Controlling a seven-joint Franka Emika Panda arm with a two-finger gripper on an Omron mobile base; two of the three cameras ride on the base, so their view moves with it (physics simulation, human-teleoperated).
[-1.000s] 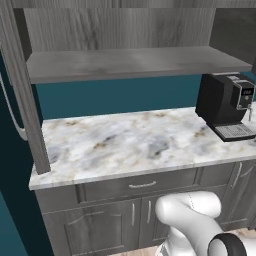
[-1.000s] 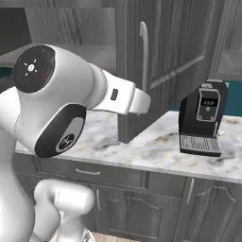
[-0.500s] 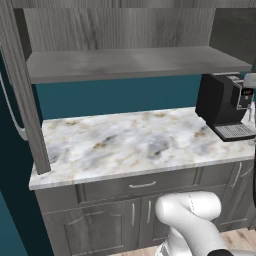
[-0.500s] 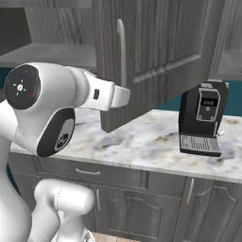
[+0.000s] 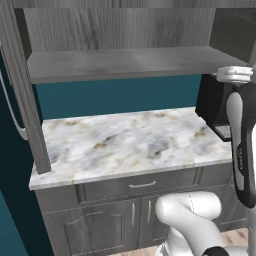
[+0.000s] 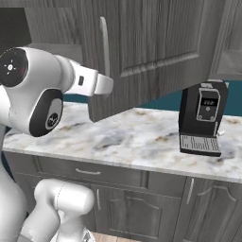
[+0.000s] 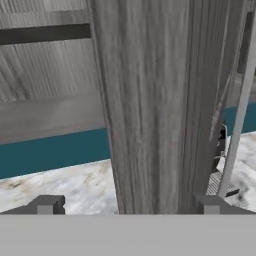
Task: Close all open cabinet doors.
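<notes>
We see our gripper (image 7: 128, 205) with jaws spread wide, straddling the edge of the tall dark grey wood-grain cabinet door (image 6: 156, 47), which hangs open over the marble counter (image 6: 142, 137); its top is cut off.

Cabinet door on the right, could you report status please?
Gripper open, empty, straddling the door edge. Cabinet door half open over the counter. Coffee machine stands beneath the door.

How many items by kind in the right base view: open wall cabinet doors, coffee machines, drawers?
Open cabinet door: 1
Coffee machine: 1
Drawer: 1
Total: 3
</notes>
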